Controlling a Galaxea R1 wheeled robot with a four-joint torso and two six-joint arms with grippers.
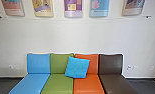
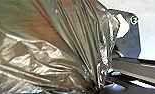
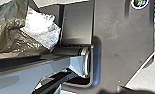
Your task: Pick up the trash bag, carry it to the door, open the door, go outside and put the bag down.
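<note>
Trash bag: you have the dark, see-through bag [image 2: 50, 57] at the robot's wrists, on the near side of the sofa [image 1: 86, 86]; green and orange show through its film.
Bag's direction: its folds fan out from a tight gather near the left gripper [image 2: 99, 87]; you cannot tell its long axis or which way its mouth points.
Left gripper: you cannot tell whether it is apart, together or clamped on the bag.
Right gripper: you cannot tell its state either, though the bag lies close by that wrist.
Sofa: it stands across your view straight ahead, with blue, green, orange and brown seats from left to right, blocking the way to the wall [image 1: 55, 35] behind it.
Cushion: a bright blue one [image 1: 77, 67] leans tilted on the sofa, across the green and orange backs.
Posters: five hang in a row above the sofa, the purple one [image 1: 73, 10] in the middle.
Sockets: you have wall sockets [image 1: 14, 67] on both sides of the sofa.
Cut off: the posters' tops and the sofa's near edge.
</note>
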